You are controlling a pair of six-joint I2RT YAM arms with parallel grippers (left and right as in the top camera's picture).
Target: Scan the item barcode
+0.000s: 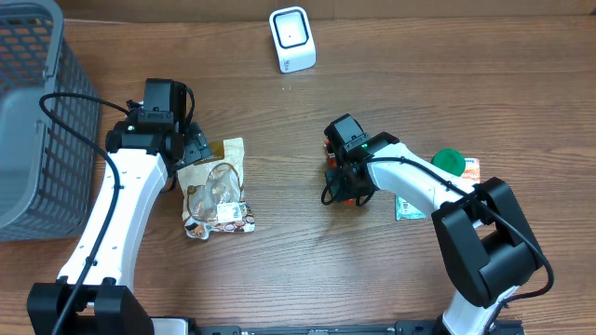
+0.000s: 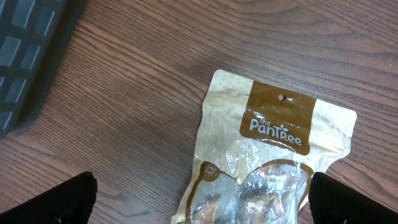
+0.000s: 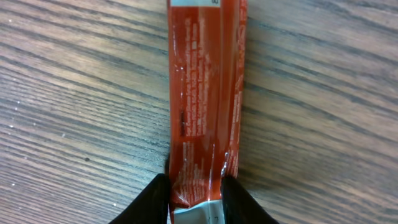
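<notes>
A red snack bar wrapper (image 3: 205, 93) with small white print lies lengthwise on the wooden table. My right gripper (image 3: 196, 199) is closing on its near end, one black finger at each long side. Overhead, that gripper (image 1: 343, 177) sits mid-table and hides most of the bar. A tan "The PanTree" bag (image 2: 273, 143) with a clear window lies flat under my left gripper (image 2: 202, 205). That gripper is open wide, with its fingertips (image 2: 68, 202) on either side of the bag and not touching it. The white scanner (image 1: 291, 37) stands at the back centre.
A grey mesh basket (image 1: 28, 112) fills the far left, and its corner (image 2: 25, 56) shows in the left wrist view. A green-lidded item (image 1: 449, 161) and a flat packet (image 1: 410, 207) lie beside the right arm.
</notes>
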